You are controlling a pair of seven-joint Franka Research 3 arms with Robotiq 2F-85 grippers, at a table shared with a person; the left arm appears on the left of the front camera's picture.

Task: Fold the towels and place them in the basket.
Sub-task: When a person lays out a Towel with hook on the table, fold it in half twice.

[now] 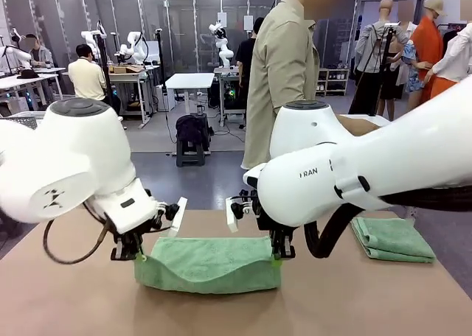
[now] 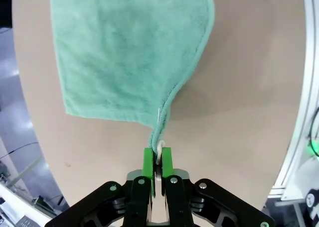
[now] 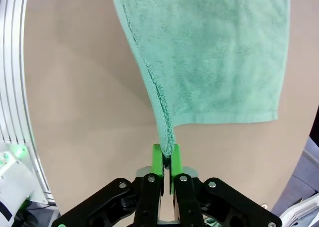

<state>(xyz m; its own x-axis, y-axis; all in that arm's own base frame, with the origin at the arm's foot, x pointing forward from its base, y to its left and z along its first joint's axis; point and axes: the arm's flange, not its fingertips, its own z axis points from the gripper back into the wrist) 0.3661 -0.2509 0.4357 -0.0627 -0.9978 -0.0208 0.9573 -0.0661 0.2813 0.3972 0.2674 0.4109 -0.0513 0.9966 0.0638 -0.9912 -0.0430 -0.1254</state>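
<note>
On the brown table (image 1: pixel 74 306), between the two arms, a mint-green terry towel (image 1: pixel 209 264) is held up by its two upper corners, its top edge sagging in the middle and its lower part resting on the tabletop. The only readable writing is on the right arm's white casing, where the letters "RAN" show in dark print; whatever precedes them is too faint to make out. A dark emblem on the left arm's joint is blurred.

In the front view the left gripper (image 1: pixel 139 256) pinches the towel's left corner and the right gripper (image 1: pixel 279 256) its right corner, and both grippers' black fingers are in plain view below the bulky arm housings, but only slivers of green pad show.

The left wrist view is clearer. The left gripper (image 2: pixel 157 160) has its green pads pressed together on a corner of the towel (image 2: pixel 129 53), with a small whitish loop (image 2: pixel 160 146) caught between them; the cloth hangs away over the table.

The right wrist view shows the right gripper (image 3: pixel 167 157) clamped likewise on a hemmed corner of the towel (image 3: pixel 214 53).

Well apart on the table's right side lies a folded towel (image 1: pixel 391 238) of the same green, its near left corner in plain view.

A person (image 1: pixel 280 63) in a beige shirt stands at the far side, lower body hidden behind the right arm.
</note>
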